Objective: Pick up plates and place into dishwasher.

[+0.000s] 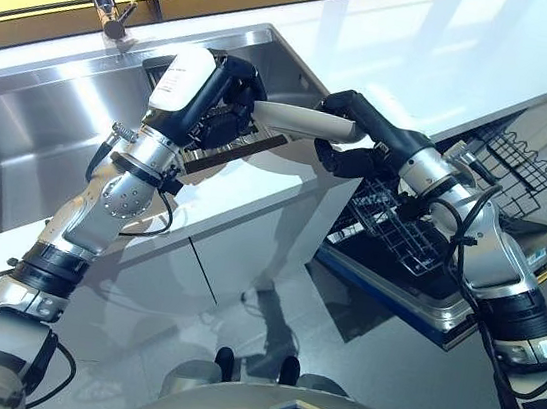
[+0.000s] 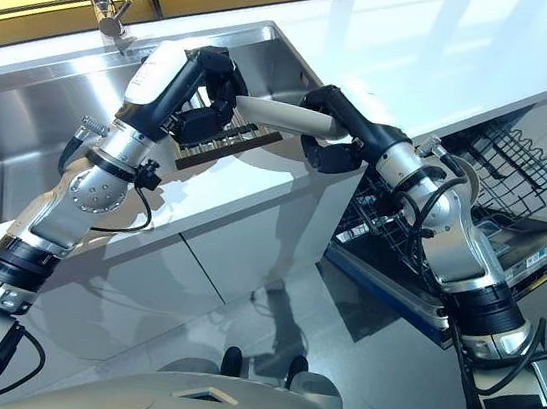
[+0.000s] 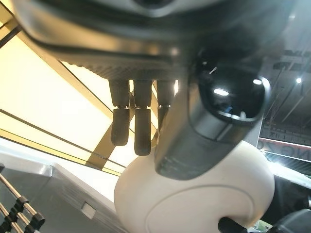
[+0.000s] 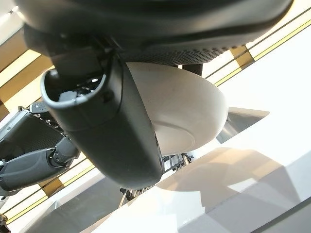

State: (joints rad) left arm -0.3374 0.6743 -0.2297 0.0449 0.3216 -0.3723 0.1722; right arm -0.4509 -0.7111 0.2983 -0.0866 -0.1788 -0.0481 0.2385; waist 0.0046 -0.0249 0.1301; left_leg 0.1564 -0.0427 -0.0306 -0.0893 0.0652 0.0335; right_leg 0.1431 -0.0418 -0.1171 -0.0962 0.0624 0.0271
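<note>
Two dark hands held one round cream ceramic plate (image 1: pixel 300 120) above the edge of the steel sink (image 1: pixel 18 151).

The left hand (image 1: pixel 222 97) and right hand (image 1: pixel 355 135) each pinched an opposite rim, thumb on one face, fingers on the other. The plate looked stiff, glossy, probably slippery and breakable, so the rim seemed the safest hold. The open dishwasher's black wire rack (image 1: pixel 401 231) sat low to the right, partly hidden behind the right arm.

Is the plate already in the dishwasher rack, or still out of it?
Out. The plate is held over the counter edge between the left hand and right hand; the dishwasher rack sits below.
</note>
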